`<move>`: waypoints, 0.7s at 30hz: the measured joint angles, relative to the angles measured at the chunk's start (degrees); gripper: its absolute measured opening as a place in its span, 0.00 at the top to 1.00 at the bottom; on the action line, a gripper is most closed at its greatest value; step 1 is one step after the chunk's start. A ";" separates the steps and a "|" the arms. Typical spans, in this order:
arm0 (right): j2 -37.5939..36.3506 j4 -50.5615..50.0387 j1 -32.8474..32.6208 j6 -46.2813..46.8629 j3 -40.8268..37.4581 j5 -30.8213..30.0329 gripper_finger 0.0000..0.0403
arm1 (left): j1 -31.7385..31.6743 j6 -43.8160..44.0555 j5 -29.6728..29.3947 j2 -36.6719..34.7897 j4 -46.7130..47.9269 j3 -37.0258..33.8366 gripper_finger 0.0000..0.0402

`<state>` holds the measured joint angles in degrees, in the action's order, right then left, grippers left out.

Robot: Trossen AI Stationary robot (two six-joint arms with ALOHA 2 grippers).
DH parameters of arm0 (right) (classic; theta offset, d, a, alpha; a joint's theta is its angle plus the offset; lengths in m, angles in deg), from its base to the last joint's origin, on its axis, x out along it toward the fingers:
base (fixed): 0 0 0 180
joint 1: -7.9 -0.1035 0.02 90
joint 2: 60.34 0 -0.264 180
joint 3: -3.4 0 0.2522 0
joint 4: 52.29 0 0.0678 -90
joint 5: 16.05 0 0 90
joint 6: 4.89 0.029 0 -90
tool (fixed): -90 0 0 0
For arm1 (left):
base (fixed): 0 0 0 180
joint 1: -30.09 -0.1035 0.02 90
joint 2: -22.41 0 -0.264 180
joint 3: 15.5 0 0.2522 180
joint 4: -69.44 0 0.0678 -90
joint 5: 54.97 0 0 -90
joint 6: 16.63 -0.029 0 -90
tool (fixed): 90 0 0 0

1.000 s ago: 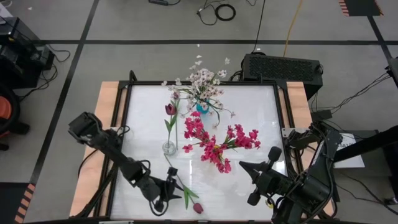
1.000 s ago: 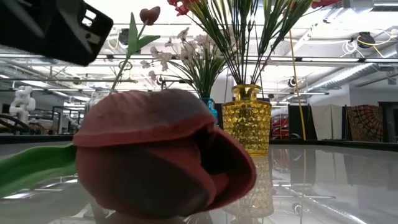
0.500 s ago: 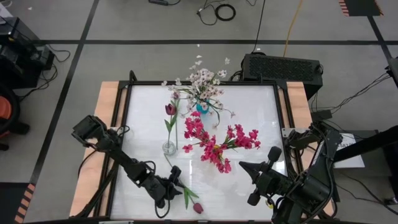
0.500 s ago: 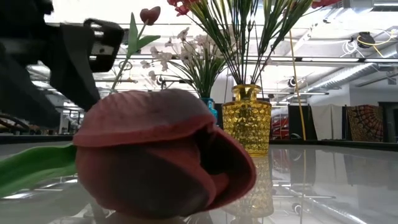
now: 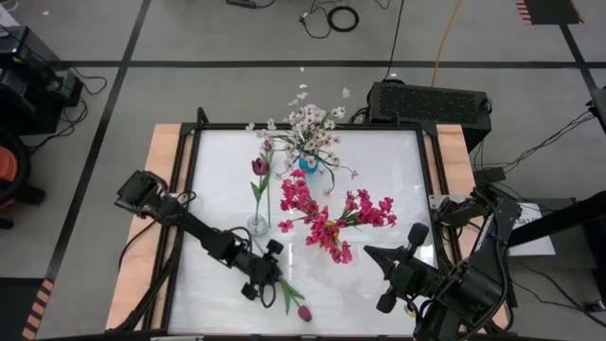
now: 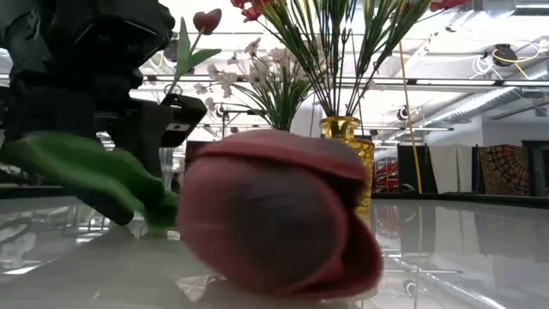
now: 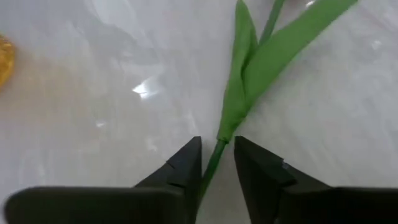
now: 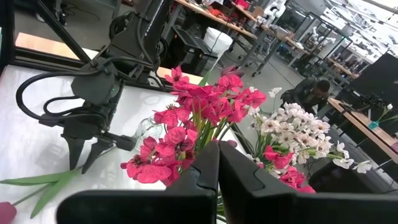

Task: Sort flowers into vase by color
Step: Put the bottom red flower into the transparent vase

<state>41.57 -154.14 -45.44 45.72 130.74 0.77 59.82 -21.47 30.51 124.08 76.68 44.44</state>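
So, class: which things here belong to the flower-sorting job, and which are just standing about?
Job:
loose tulip, stem between the left gripper's fingers
tulip in glass vase
pink flowers in yellow vase
white flowers

Standing about:
black box behind the table
cables on the floor

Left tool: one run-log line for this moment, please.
left tool: closing around loose tulip stem on table | right tool: shut, parked | tulip: not lifted
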 joint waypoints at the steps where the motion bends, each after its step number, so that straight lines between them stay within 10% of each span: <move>1: 0.00 0.02 0.02 -0.14 0.00 0.00 1.00 | -0.17 -0.02 0.84 0.00 0.02 0.00 0.77; 8: 0.00 0.04 0.02 0.17 0.00 0.00 1.00 | 0.79 -0.07 1.36 0.00 0.19 0.00 0.97; 21: 0.00 0.48 0.11 0.67 0.00 -1.86 1.00 | 8.88 4.45 -0.42 -16.75 7.23 3.40 0.97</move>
<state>41.57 -153.67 -45.34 46.39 130.74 -1.09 68.69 -17.02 30.09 107.33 83.91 47.84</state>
